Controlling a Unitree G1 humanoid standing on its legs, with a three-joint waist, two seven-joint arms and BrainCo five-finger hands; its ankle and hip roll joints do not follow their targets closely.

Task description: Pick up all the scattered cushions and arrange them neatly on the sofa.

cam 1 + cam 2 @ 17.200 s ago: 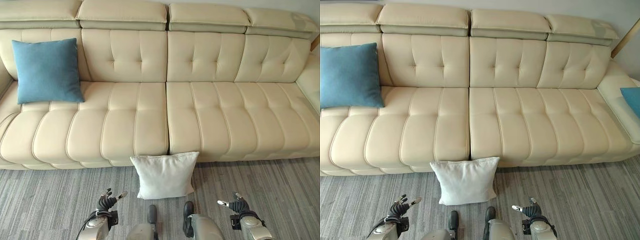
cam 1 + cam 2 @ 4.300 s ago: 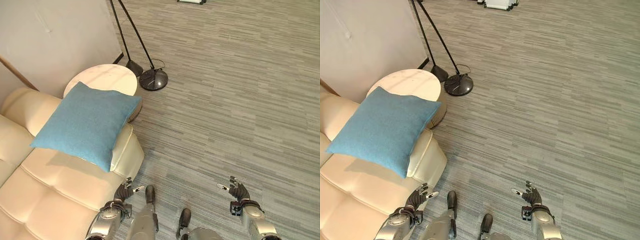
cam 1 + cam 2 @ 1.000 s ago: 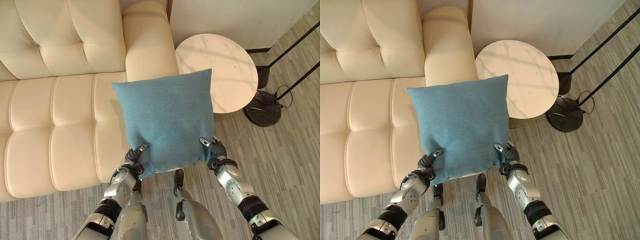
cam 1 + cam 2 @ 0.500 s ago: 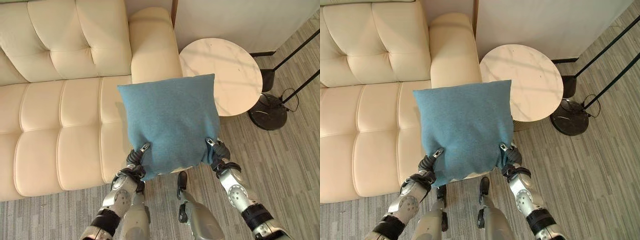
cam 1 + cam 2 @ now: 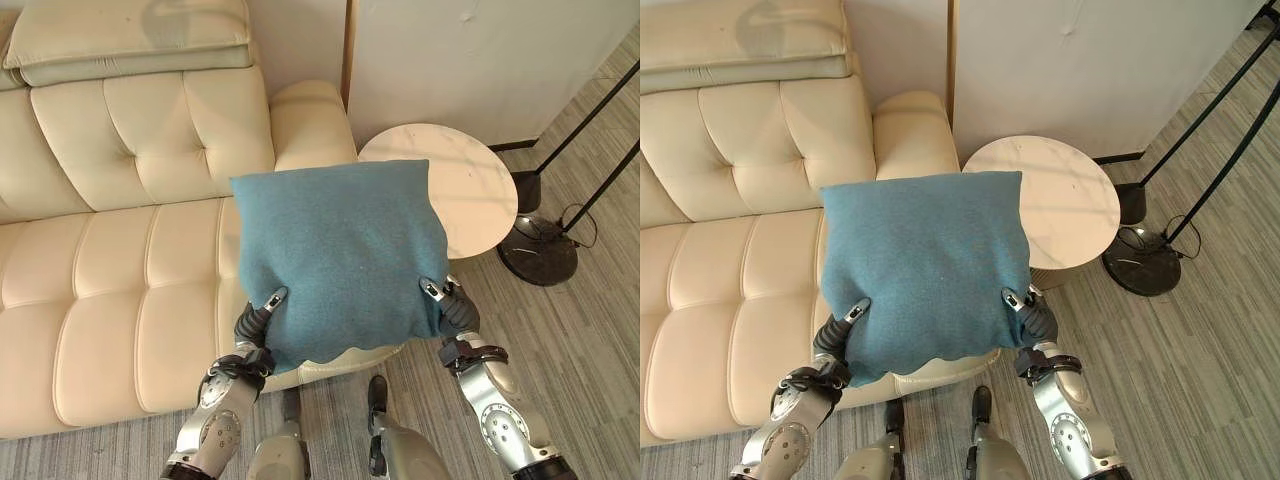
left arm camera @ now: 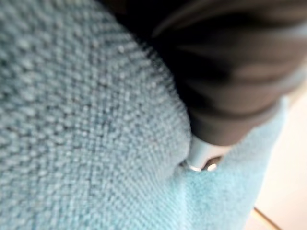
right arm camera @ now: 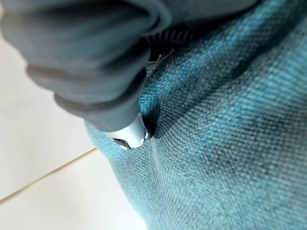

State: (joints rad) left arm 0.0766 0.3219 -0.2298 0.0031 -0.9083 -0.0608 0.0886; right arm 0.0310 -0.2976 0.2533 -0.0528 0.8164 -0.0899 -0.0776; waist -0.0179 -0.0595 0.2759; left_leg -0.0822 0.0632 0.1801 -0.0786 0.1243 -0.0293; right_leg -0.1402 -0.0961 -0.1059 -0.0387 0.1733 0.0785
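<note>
I hold a blue cushion (image 5: pixel 335 260) up in front of me with both hands, over the right end of the cream sofa (image 5: pixel 120 260). My left hand (image 5: pixel 254 322) grips its lower left corner and my right hand (image 5: pixel 450 312) its lower right corner. Each thumb lies on top of the cloth with the fingers underneath. In the left wrist view the hand (image 6: pixel 230 72) presses into the blue weave (image 6: pixel 86 134). In the right wrist view the hand (image 7: pixel 81 62) pinches the cushion (image 7: pixel 230 120) the same way. The cushion hides part of the seat and the armrest.
A round marble side table (image 5: pixel 475 185) stands right of the sofa's armrest (image 5: pixel 308 120), against the white wall. A black floor lamp base (image 5: pixel 540 250) with slanting poles sits on the grey floor further right. The sofa seat to the left lies bare.
The whole view has shifted, so the sofa's backrest and headrest now show. The cushion is now gripped in both hands and lifted off the sofa, where it lay before.
</note>
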